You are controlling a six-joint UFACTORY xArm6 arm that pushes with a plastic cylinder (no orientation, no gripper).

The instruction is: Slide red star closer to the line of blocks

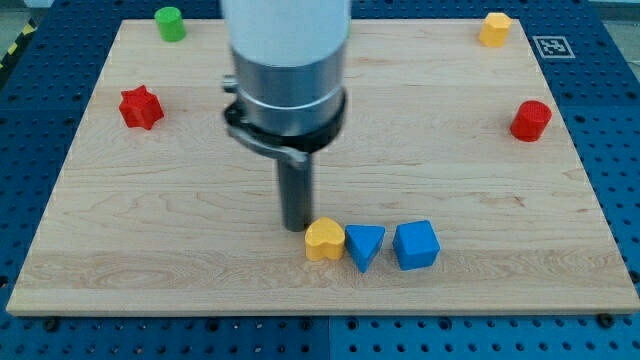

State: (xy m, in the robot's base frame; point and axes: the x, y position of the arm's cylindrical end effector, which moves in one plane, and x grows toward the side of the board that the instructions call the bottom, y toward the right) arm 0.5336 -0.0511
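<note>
The red star point(140, 107) lies at the view's left, near the board's left edge. A line of three blocks lies low in the middle: a yellow heart point(324, 239), a blue triangle point(364, 245) and a blue cube point(416, 245), side by side. My tip point(295, 228) rests on the board just left of the yellow heart, almost touching it. The red star is far up and left of my tip.
A green cylinder point(170, 23) stands at the top left. A yellow hexagon-like block point(494, 29) is at the top right. A red cylinder point(531, 120) is at the right. The wooden board point(200, 270) lies on a blue perforated table.
</note>
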